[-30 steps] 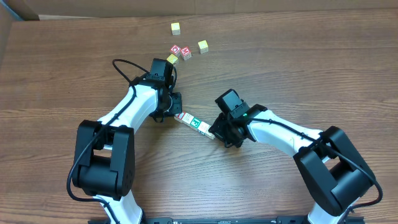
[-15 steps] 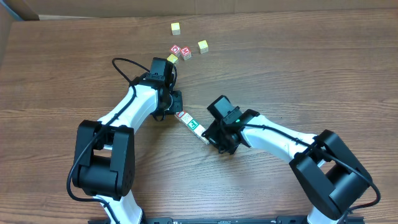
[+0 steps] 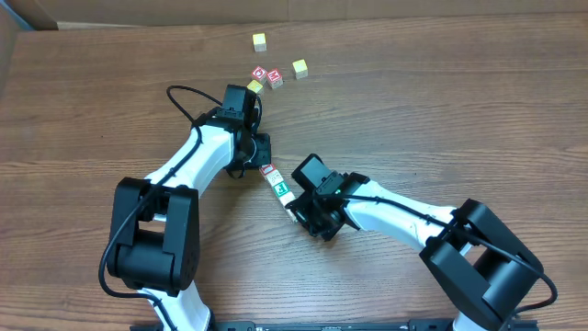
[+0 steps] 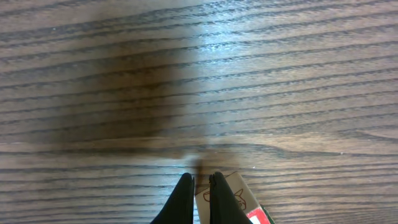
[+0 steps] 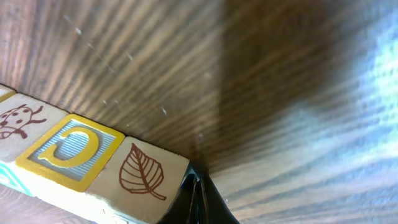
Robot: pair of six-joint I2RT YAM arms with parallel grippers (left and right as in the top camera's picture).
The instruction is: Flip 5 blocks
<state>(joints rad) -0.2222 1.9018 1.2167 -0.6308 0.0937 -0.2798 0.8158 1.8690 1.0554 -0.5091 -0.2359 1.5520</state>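
A short row of blocks (image 3: 280,188) lies end to end on the wood between the two arms, whitish faces with red and green prints. My left gripper (image 3: 261,158) is shut at the row's upper end; in the left wrist view its fingertips (image 4: 200,180) touch a drawn block (image 4: 241,194). My right gripper (image 3: 296,217) is shut against the lower end. In the right wrist view its tips (image 5: 196,182) press beside a leaf block (image 5: 144,174), with a yellow C block (image 5: 71,149) and a ladybug block (image 5: 17,120) further along the row.
Loose cubes sit beyond the left arm: yellow ones (image 3: 260,40) (image 3: 299,68) (image 3: 254,86) and two red-faced ones (image 3: 260,74) (image 3: 276,79). A black cable (image 3: 184,99) loops off the left arm. A cardboard edge (image 3: 28,14) shows at the far left corner.
My right arm has swept leftward with its shut gripper against the row's lower end. That end has swung toward the left, so the row lies steeper. The left arm has stayed put.
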